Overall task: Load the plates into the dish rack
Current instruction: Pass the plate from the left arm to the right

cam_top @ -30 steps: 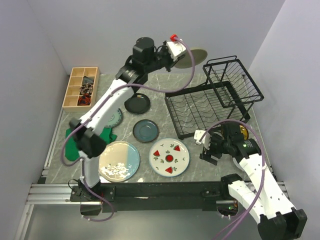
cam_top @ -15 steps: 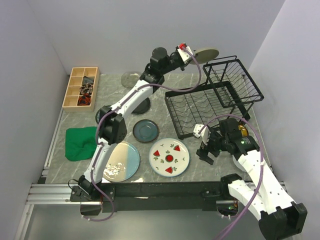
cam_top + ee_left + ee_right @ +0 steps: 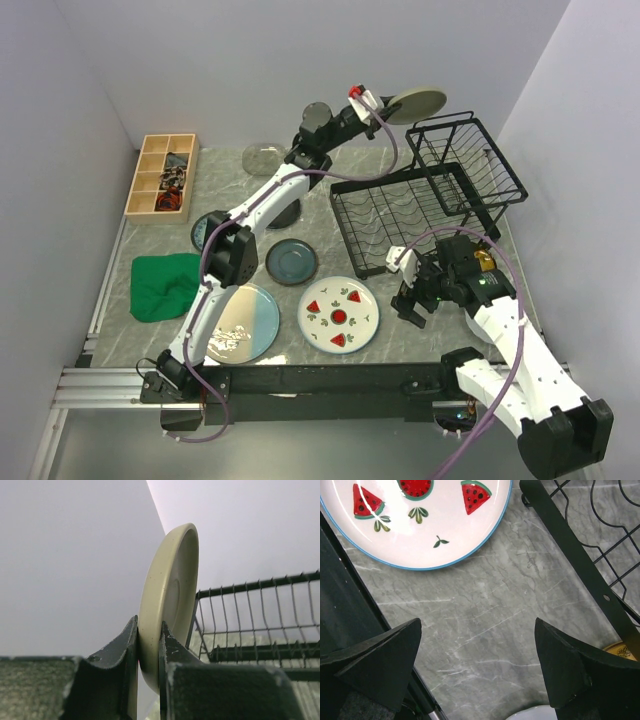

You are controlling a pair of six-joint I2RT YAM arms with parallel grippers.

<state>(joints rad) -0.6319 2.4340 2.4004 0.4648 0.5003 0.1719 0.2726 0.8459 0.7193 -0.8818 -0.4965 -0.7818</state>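
At least six plates (image 3: 339, 313) lie flat on the table (image 3: 320, 225) beside one dish rack (image 3: 400, 215); the left tool (image 3: 380, 103) pinches one taupe plate (image 3: 167, 595) by its rim, hollow face rackward; the right tool (image 3: 477, 625) gapes empty.

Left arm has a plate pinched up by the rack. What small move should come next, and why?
Probably bring the left pincer down and back toward the slotted lower tray of the dish rack. The pincer is shut on the rim of the taupe plate, which hangs in the air past the rack's far corner, not yet over the slots.
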